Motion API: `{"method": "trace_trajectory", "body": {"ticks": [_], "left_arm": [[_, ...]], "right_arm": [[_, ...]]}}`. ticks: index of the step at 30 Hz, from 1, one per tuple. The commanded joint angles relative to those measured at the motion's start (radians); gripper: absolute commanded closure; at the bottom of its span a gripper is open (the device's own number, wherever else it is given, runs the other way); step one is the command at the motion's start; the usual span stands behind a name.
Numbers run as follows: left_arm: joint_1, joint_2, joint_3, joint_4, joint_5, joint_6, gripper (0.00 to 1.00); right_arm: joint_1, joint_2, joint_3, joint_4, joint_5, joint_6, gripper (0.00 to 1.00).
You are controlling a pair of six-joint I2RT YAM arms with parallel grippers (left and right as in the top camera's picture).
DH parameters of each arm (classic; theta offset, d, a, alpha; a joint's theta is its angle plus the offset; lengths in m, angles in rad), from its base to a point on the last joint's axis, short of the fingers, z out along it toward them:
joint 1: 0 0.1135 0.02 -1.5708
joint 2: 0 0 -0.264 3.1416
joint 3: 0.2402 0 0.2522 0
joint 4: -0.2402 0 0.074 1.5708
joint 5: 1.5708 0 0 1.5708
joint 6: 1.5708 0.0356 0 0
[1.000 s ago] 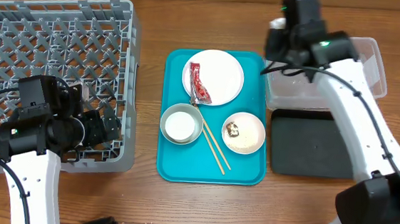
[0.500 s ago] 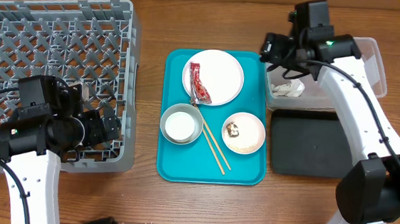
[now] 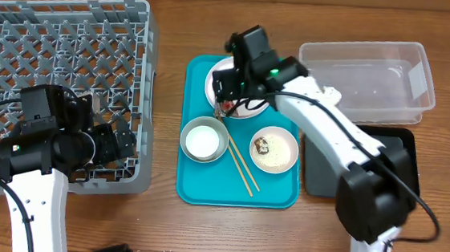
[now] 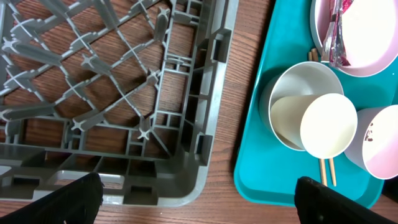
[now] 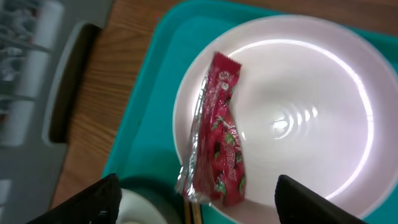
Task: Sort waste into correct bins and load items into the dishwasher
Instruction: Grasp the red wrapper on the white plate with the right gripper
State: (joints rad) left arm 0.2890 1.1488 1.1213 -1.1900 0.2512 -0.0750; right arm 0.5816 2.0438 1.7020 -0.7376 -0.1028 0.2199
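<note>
Hovering spread wide over the foil wrapper (image 5: 219, 134), which lay along the left side of the white plate (image 5: 298, 112) on the teal tray (image 5: 155, 81), the right claw (image 5: 199, 198) probably needed to drop straight and pinch across the wrapper's narrow width.

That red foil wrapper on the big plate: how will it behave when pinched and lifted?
The wrapper looks thin, creased and flattened, so it is probably very light and floppy, sagging from wherever it is pinched. Its glossy foil lies on the smooth plate, so it may skid sideways rather than lift. It hardly looks fragile.
</note>
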Motion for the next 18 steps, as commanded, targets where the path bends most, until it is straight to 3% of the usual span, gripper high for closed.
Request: {"method": "trace_trajectory", "body": {"ticks": [1, 12, 15, 18], "left_arm": [[0.005, 0.001, 0.022, -0.003, 0.005, 0.019, 0.0], [0.005, 0.001, 0.022, 0.003, 0.004, 0.019, 0.0], [0.005, 0.001, 0.022, 0.005, 0.004, 0.019, 0.0], [0.005, 0.001, 0.022, 0.005, 0.004, 0.019, 0.0]], "right_arm": [[0.011, 0.079, 0.019, 0.027, 0.024, -0.011, 0.27], [0.026, 0.203, 0.019, 0.052, 0.024, -0.007, 0.31], [0.026, 0.203, 0.019, 0.048, 0.024, -0.007, 0.47], [0.021, 0.198, 0.023, 0.041, 0.029, -0.007, 0.72]]}}
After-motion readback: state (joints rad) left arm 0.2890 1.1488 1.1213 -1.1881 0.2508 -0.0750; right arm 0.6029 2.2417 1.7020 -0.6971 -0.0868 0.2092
